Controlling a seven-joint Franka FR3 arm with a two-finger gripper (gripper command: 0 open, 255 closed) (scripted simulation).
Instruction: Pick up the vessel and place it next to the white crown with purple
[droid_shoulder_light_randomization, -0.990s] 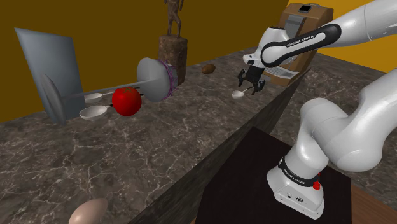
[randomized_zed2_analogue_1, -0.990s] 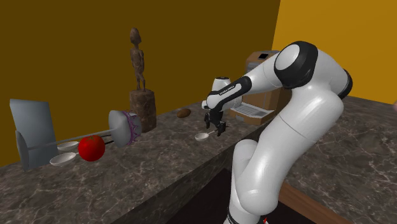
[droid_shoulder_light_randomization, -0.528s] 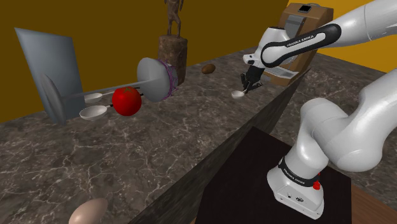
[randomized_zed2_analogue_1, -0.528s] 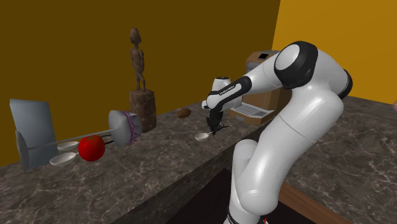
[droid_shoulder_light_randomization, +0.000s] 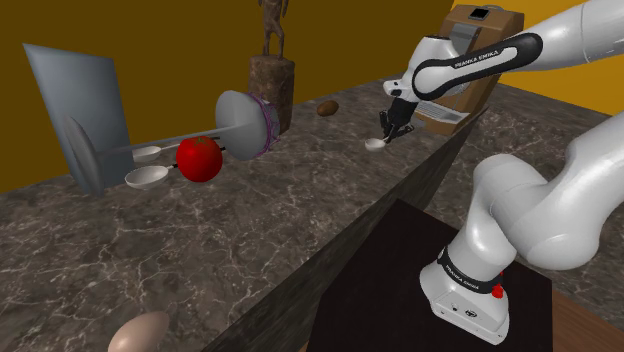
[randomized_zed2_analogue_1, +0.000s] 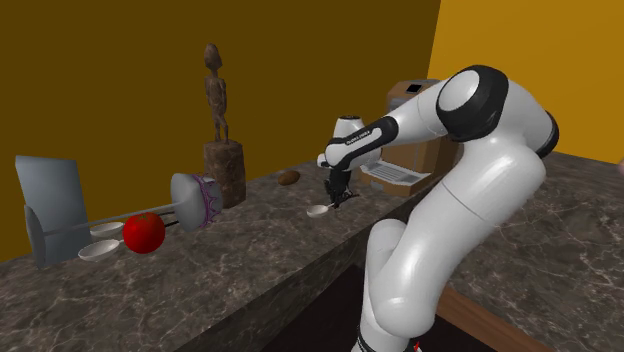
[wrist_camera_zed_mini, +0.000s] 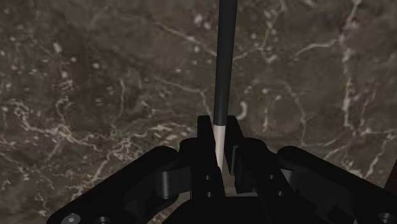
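On my screen the jaws are clamped on the handle of the vessel (droid_shoulder_light_randomization: 375, 144), a small white spoon-shaped scoop sitting right of centre in the upper part of the shoulder view. In the wrist view its handle (wrist_camera_zed_mini: 222, 76) runs straight out from between the black fingers (wrist_camera_zed_mini: 205, 137), dark grey along its length and white at the gripped end, over the dark marbled desk (wrist_camera_zed_mini: 95, 83). I cannot tell whether the bowl of the scoop touches the desk or hangs just above it.

In the second exterior view the vessel (randomized_zed2_analogue_1: 317, 210) sits at frame centre, close to the desk's near edge. The crown (randomized_zed2_analogue_1: 197, 198) lies on its side well to the left of it, pale grey with a purple band, just beside the brown pedestal (randomized_zed2_analogue_1: 224, 170) that carries a dark figurine. In the shoulder view the crown (droid_shoulder_light_randomization: 250, 122) is left of centre, and a red tomato (droid_shoulder_light_randomization: 199, 158) rests just left of it. A small white spoon (droid_shoulder_light_randomization: 147, 176) lies beside the tomato, near an upright grey panel (droid_shoulder_light_randomization: 78, 115).
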